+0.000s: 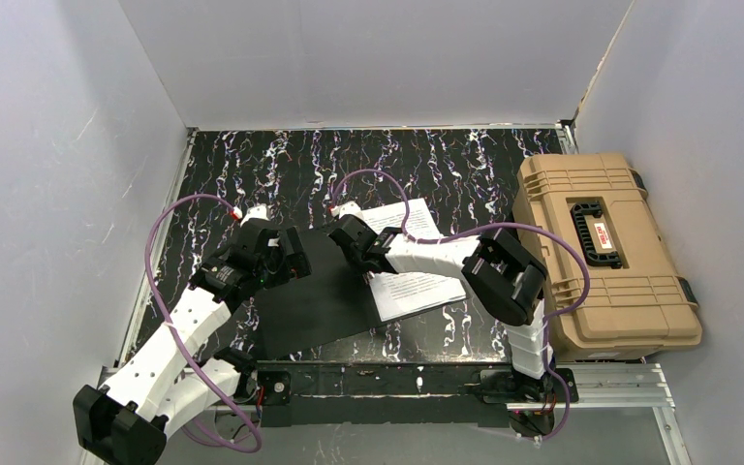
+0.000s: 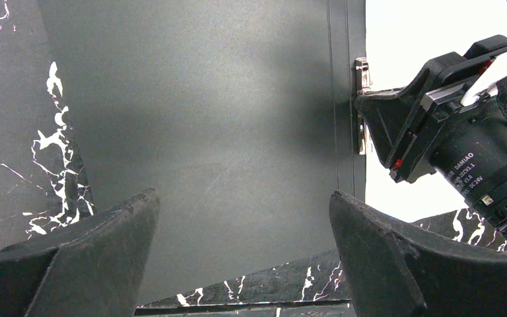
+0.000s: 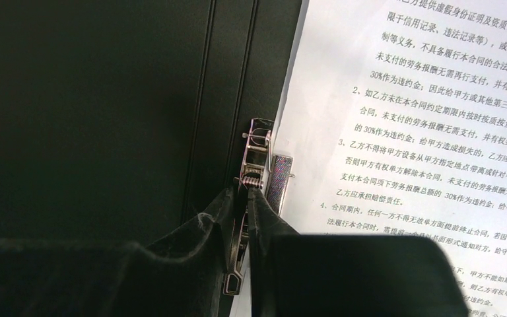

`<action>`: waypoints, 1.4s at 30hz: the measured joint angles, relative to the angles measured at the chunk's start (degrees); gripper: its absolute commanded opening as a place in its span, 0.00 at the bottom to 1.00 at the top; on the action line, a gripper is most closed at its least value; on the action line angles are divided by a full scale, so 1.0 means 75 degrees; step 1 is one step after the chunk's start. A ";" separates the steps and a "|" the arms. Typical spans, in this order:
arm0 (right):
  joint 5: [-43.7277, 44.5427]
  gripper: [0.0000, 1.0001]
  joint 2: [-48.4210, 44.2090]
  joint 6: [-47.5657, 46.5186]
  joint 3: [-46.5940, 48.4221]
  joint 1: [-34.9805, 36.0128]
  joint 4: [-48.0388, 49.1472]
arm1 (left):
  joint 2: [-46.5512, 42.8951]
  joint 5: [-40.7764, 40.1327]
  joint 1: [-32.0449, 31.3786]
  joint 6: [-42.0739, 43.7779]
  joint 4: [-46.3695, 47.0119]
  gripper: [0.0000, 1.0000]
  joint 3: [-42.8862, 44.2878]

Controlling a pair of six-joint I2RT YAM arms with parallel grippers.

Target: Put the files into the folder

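Note:
The folder lies open on the marbled table, black inside up. The files, white printed sheets, lie on its right half, their left edge at the metal clip. My right gripper is shut on the clip's lever along the spine; the files lie just to its right. My left gripper is open and empty, well above the folder's bare left flap. In the left wrist view the clip and the right wrist show at the right.
A bulky tan plastic case with a black handle stands at the right edge of the table. White walls enclose the table on three sides. A metal rail runs along the near edge by the arm bases.

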 measured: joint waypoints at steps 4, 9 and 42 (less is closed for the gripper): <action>0.0035 0.16 0.0000 0.0038 -0.0003 0.0000 -0.0006 | 0.0000 -0.0006 0.0000 0.0000 -0.0017 0.98 0.0000; 0.0082 0.01 0.0000 0.0207 -0.0032 -0.0003 0.0017 | 0.0000 -0.0017 0.0000 -0.0003 -0.0017 0.98 0.0000; -0.1055 0.01 -0.1574 0.0003 -0.0428 -0.0950 0.0052 | -0.0221 0.0557 0.1731 -0.0093 -0.0291 0.98 -0.0006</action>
